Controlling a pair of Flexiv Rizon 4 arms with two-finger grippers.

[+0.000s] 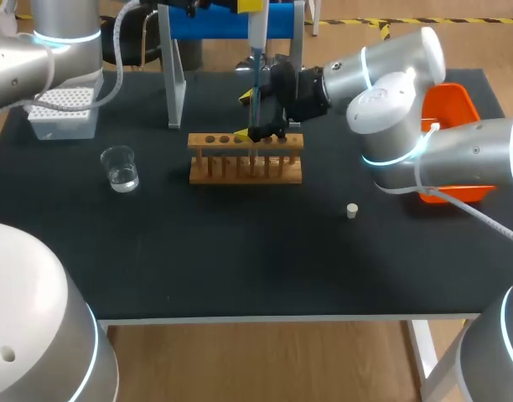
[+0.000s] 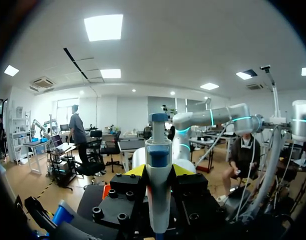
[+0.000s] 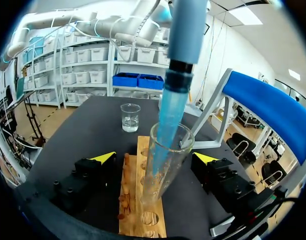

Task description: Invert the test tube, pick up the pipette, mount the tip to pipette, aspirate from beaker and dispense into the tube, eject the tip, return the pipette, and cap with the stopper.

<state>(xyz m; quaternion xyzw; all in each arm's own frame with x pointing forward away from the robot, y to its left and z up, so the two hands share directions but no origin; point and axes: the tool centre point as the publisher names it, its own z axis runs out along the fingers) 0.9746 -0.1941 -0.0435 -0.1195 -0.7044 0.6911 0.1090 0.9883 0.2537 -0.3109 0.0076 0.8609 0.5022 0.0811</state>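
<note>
Right wrist view: the right hand (image 3: pixel 155 157) has its fingers spread, with a glass tube (image 3: pixel 163 172) standing between them over the wooden rack (image 3: pixel 139 215). Bare rack shows beside the tube, so it is not gripped, and its foot is hard to make out. A blue pipette tip (image 3: pixel 170 117) dips into its mouth. On the tabletop (image 1: pixel 240 260), the stopper (image 1: pixel 352 210) lies near right and the beaker (image 1: pixel 120 168) left. The tip box (image 1: pixel 62 110) is far left, and the orange bin (image 1: pixel 459 102) is half hidden by the right arm. The left hand (image 2: pixel 159 170) is clamped on the pipette (image 2: pixel 158 150), whose lower end is cut off.
</note>
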